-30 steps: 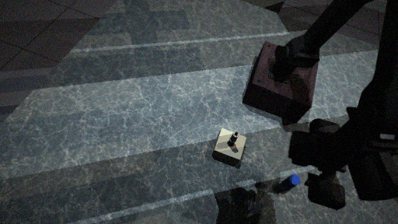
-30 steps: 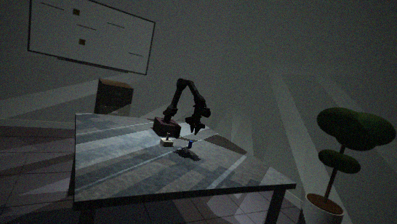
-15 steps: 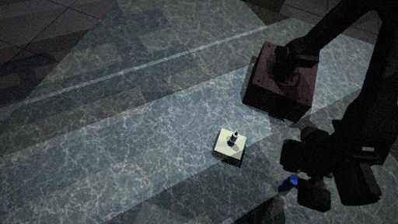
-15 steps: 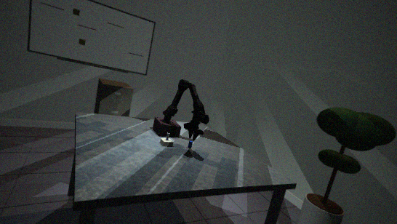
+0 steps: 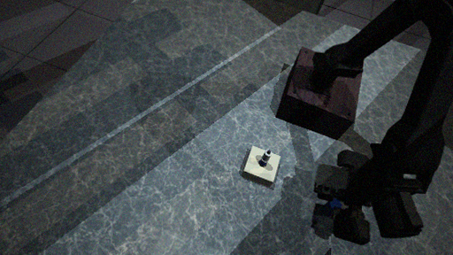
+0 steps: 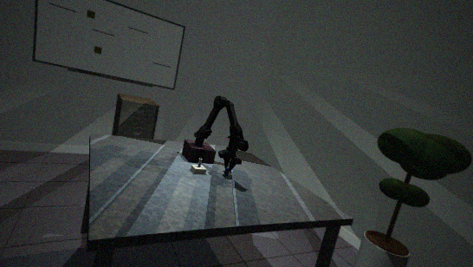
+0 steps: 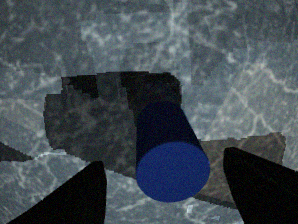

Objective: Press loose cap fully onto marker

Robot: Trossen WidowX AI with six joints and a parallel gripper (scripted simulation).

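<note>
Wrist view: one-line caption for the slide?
Open jaws straddle the upright blue cap on the table, one on each side, not yet touching it.

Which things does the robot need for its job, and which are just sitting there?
Needed:
round blue cap
dark marker upright in the pale square holder block
open black gripper

Just there:
green potted plant
white wall board
brown box

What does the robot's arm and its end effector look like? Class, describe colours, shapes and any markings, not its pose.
The arm is black or very dark, built of slim links with bulkier joints, rising from a dark reddish-brown base block. The end effector has two dark, tapering fingers. A small pale mark shows near the wrist. No cables are visible in this dim light.
</note>
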